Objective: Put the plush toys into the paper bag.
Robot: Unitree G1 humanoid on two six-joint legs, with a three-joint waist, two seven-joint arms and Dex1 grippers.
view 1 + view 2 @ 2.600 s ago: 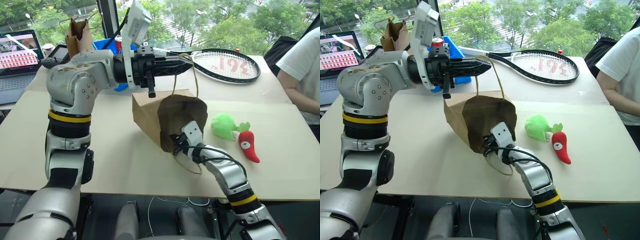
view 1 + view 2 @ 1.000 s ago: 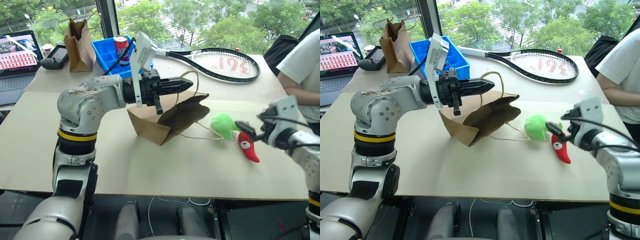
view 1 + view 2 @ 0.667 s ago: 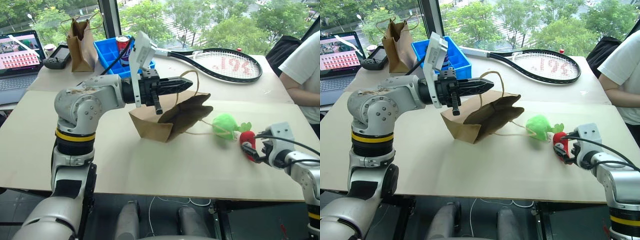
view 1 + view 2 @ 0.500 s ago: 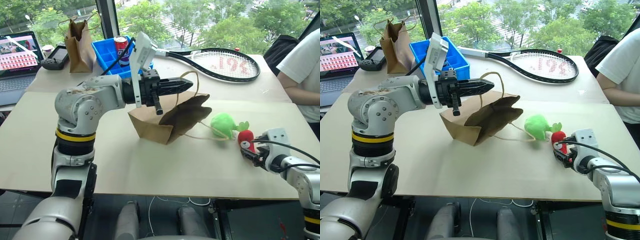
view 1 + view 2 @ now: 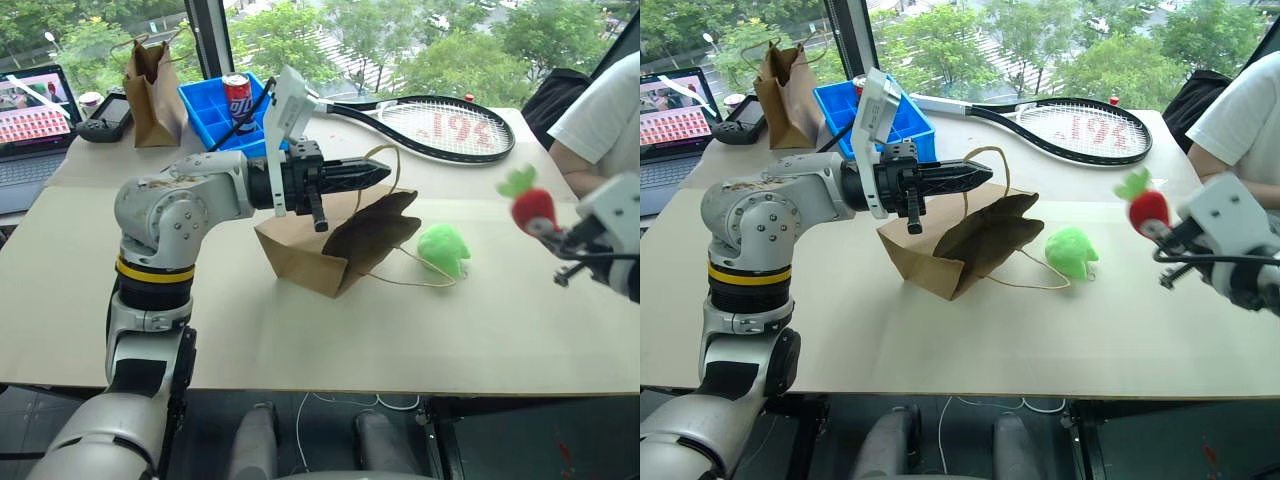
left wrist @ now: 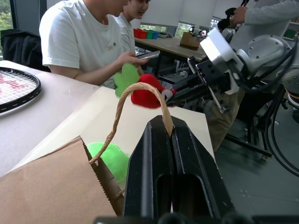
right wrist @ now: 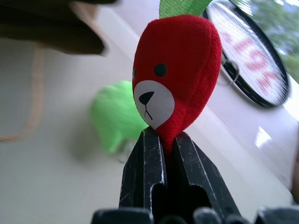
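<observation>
The paper bag lies tilted on the table with its mouth toward the right. My left gripper is shut on its twine handle and holds that handle up, level. The green plush toy rests on the table just right of the bag's mouth. At the right, my right gripper is shut on the narrow end of the red chili plush toy, which it holds in the air well above the table. Seen up close, the chili has its face and green leaf pointing away from the fingers.
At the back left stand a narrower brown bag, a blue bin with a red can, and a laptop. A tennis racket lies at the back. A person in a white shirt sits at the right edge.
My right gripper came down beside the red chili, shut on it and lifted it off the table. The left gripper and the green toy have stayed put.
</observation>
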